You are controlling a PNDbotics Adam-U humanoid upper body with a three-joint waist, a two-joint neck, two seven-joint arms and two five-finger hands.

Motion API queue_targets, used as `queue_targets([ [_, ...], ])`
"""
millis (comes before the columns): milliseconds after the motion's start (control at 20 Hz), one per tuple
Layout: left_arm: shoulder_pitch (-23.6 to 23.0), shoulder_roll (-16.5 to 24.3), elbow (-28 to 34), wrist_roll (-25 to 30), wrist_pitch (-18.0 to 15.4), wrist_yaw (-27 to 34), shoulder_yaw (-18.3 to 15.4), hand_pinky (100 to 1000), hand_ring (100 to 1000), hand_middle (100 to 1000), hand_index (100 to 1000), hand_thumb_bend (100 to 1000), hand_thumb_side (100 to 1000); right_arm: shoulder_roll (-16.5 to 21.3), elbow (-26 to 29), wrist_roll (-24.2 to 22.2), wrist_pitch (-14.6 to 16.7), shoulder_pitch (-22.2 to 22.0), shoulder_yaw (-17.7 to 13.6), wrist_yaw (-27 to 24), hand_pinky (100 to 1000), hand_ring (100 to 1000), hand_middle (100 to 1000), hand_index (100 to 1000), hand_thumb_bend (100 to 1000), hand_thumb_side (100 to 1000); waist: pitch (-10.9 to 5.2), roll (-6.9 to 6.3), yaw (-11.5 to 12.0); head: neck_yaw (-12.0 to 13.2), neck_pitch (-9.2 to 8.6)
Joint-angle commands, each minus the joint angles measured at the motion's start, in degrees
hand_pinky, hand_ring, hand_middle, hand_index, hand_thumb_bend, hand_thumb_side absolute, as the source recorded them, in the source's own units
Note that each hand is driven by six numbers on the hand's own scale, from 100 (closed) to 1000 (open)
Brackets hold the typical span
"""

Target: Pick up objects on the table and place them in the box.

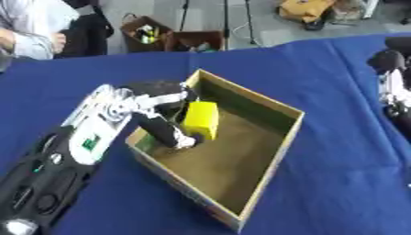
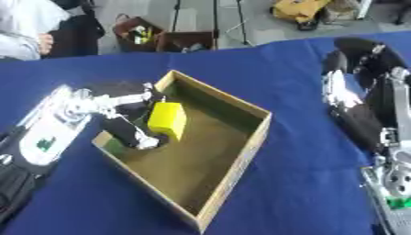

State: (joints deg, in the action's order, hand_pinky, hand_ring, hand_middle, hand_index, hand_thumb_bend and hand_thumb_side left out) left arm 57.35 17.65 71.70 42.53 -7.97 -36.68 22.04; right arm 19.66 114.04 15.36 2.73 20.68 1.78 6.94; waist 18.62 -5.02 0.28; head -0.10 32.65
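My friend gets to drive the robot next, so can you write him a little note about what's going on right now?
Left hand: inside the box, fingers curled on the yellow block, which is over the box floor near the left wall.
Right hand: idle in the air over the blue table at the right; I cannot tell its fingers.
Done: block brought into the box.
Left: let go of the block and pull the left hand out. No other loose objects show on the table.
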Motion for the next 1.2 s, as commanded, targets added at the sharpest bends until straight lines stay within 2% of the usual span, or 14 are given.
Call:
queue_targets([
  [50,1.9,-0.1,-1.2,0.8,-0.7,-1.3,-0.4,100,234,340,503,100,406,0.3,0.6,0.0,-0.1,0.7,-0.2,-0.5,720,641,576,727,100,418,-0.96,0.06,-0.3,0.2,0.18],
  [200,2.6,-1.0,-2.9,1.6,-1.2,-2.6,-0.6,100,278,378,536,100,411,0.1,0.6,0.0,-0.3,0.7,-0.1,-0.4,720,641,576,727,100,419,-0.86,-0.11,-0.5,0.3,0.03],
  [300,3.0,-1.4,-3.6,2.5,-1.9,-3.4,-0.8,119,361,454,631,100,490,0.0,0.6,0.0,-0.4,0.8,-0.1,-0.4,720,641,576,726,100,418,-0.81,-0.2,-0.7,0.3,-0.01],
  [350,3.1,-1.6,-3.7,3.2,-2.4,-3.7,-0.9,180,444,528,707,100,539,0.0,0.6,0.0,-0.4,0.8,-0.1,-0.4,721,641,576,726,100,418,-0.79,-0.24,-0.8,0.3,-0.04],
  [400,3.2,-1.7,-3.6,4.1,-3.1,-4.1,-0.9,193,458,543,719,100,551,-0.1,0.6,0.0,-0.5,0.7,-0.1,-0.3,721,641,576,726,100,418,-0.78,-0.26,-0.8,0.3,-0.07],
  [450,3.2,-1.6,-3.4,4.9,-3.8,-4.6,-0.9,369,596,717,869,100,631,-0.1,0.6,0.0,-0.5,0.7,-0.1,-0.3,721,642,576,726,100,418,-0.77,-0.28,-0.9,0.3,-0.1],
  [500,3.3,-1.5,-2.9,5.7,-4.5,-5.5,-1.0,467,680,795,955,100,654,-0.1,0.6,0.0,-0.5,0.7,-0.2,-0.3,721,642,576,726,100,418,-0.77,-0.29,-0.8,0.3,-0.1],
  [550,3.3,-1.4,-2.4,6.3,-5.3,-6.4,-1.1,467,680,795,955,100,654,-0.2,0.6,0.0,-0.6,0.6,-0.2,-0.3,721,642,576,726,100,418,-0.77,-0.3,-0.8,0.2,-0.09],
  [600,3.3,-1.3,-1.9,7.0,-6.0,-7.3,-1.2,582,773,866,1000,100,692,-0.2,0.6,-0.1,-0.6,0.6,-0.2,-0.3,721,642,576,726,100,418,-0.79,-0.3,-0.8,0.2,-0.04],
  [650,3.3,-1.2,-1.6,7.7,-6.6,-8.2,-1.3,633,814,907,1000,120,755,-0.2,0.6,-0.1,-0.6,0.6,-0.2,-0.2,722,642,576,726,100,418,-0.81,-0.31,-0.7,0.1,0.0],
  [750,3.4,-1.0,-0.8,8.9,-7.5,-10.0,-1.6,713,867,974,1000,284,860,-0.3,0.6,-0.1,-0.7,0.5,-0.2,-0.2,722,642,576,726,100,418,-0.86,-0.3,-0.6,0.1,0.1],
  [900,3.4,-0.8,0.0,9.2,-7.7,-13.5,-2.4,767,905,1000,1000,468,1000,-0.3,0.6,-0.2,-0.6,0.5,-0.2,-0.2,721,642,575,726,100,418,-0.92,-0.18,-0.7,0.2,0.32],
  [950,3.4,-0.8,0.1,9.0,-7.5,-14.4,-2.6,783,917,1000,1000,512,1000,-0.4,0.6,-0.1,-0.7,0.5,-0.2,-0.3,722,642,575,726,100,418,-0.94,-0.11,-0.7,0.2,0.37],
  [1200,3.4,-0.9,1.2,6.7,-6.8,-17.3,-3.5,824,950,1000,1000,528,1000,-0.5,0.6,-0.2,-0.7,0.4,-0.2,-0.3,722,642,575,725,100,417,-1.04,0.11,-0.7,0.3,0.43],
])
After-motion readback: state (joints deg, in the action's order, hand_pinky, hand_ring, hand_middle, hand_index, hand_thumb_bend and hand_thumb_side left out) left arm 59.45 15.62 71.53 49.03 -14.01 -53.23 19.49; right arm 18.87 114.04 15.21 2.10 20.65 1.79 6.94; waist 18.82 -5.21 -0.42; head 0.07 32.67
